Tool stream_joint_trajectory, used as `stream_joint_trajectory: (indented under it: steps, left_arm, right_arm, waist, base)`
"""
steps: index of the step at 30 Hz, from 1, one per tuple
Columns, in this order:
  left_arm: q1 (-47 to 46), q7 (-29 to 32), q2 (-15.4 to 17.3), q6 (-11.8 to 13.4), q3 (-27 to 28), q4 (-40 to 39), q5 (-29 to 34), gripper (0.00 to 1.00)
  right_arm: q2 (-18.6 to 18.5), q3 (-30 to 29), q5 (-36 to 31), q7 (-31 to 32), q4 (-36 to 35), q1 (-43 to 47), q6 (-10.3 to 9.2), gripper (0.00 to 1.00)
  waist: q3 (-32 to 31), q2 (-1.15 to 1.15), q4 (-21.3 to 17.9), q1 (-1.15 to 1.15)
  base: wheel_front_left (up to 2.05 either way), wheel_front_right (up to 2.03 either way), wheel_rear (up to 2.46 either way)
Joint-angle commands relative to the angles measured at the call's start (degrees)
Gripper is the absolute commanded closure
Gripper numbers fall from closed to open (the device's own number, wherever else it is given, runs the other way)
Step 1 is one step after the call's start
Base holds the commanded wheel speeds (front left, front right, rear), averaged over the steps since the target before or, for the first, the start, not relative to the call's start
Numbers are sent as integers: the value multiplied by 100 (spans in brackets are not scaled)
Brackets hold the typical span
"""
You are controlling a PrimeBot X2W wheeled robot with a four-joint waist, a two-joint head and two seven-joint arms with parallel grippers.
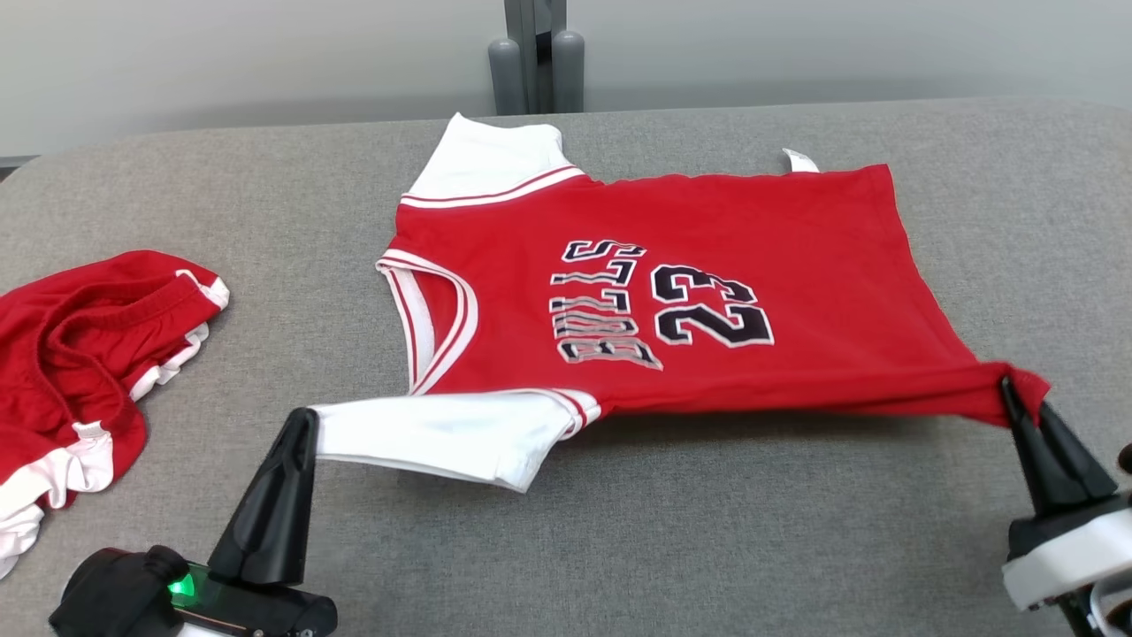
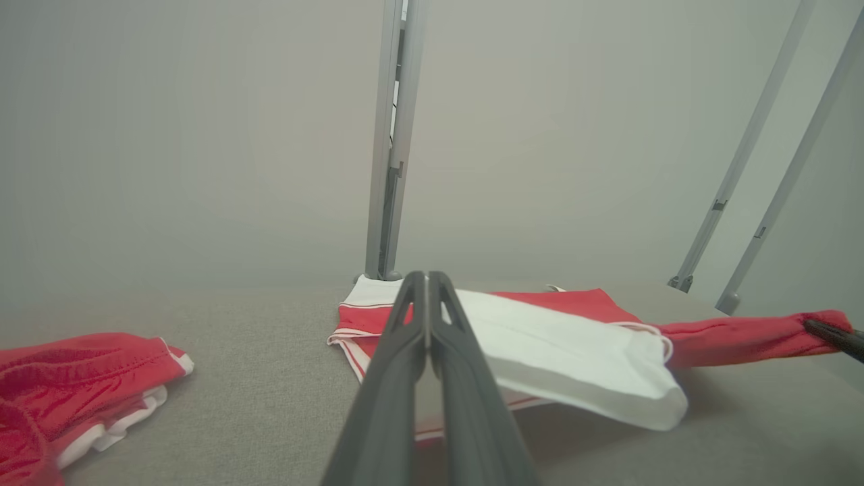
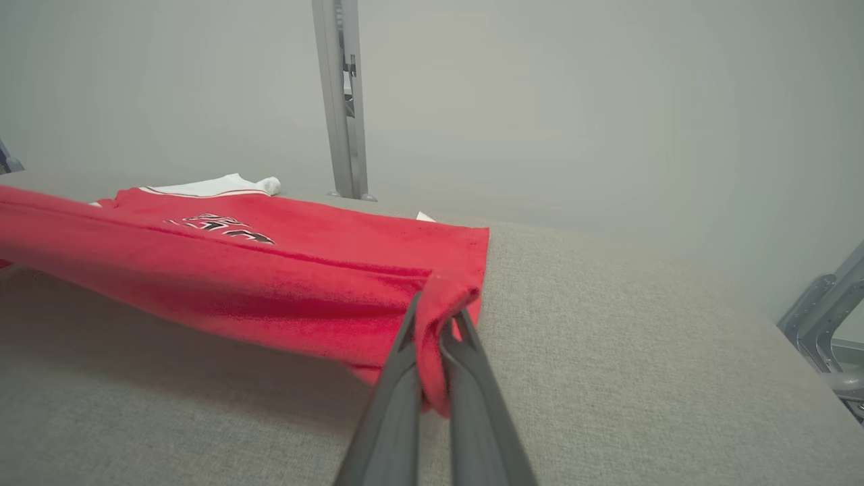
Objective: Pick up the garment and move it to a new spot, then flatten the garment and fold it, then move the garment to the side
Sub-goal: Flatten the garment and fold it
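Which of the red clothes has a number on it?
The red jersey in the middle, printed BULLS 23; the crumpled red shorts at the left show no number.

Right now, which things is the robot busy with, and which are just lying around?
For the job: red Bulls 23 jersey, white sleeve and hem corner pinched in the jaws.
Just lying about: red shorts; grey posts.

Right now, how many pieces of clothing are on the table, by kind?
Jersey: 1
Shorts: 1
Total: 2
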Motion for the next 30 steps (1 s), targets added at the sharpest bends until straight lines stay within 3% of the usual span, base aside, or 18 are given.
stream_joint_trajectory:
  steps: [1, 12, 19, 24, 28, 30]
  left_arm:
    - [-5, 52, 24, 33, -7, -27, 12, 100]
    - [-1046, 338, -299, 0, -89, 880, -247, 100]
    - [-1914, 395, -321, -244, -139, 1886, -295, 100]
    - [-2485, 447, -256, -479, -328, 2608, -143, 100]
    - [-2846, 461, -221, -604, -425, 3120, -57, 100]
    - [-3006, 407, -191, -640, -457, 3345, 9, 100]
  right_arm:
    - [-43, 23, -83, -33, 20, 76, -2, 100]
    - [184, 406, -835, -33, 653, -780, -2, 100]
    - [478, 491, -956, -33, 1254, -1431, -2, 100]
    - [557, 536, -988, -33, 1756, -1784, -2, 100]
    - [603, 531, -1025, -34, 1992, -1965, -2, 93]
    - [639, 536, -1036, -34, 2050, -2032, -2, 95]
  waist:
    - [21, 0, 2, 0]
    - [347, 0, -245, 0]
    - [654, 0, -396, 0]
    - [851, 0, -427, 0]
    - [942, 0, -437, 0]
    - [976, 0, -447, 0]
  base:
    - [0, 0, 0]
    - [0, 0, 0]
    - [0, 0, 0]
    - [0, 0, 0]
    - [0, 0, 0]
    - [0, 0, 0]
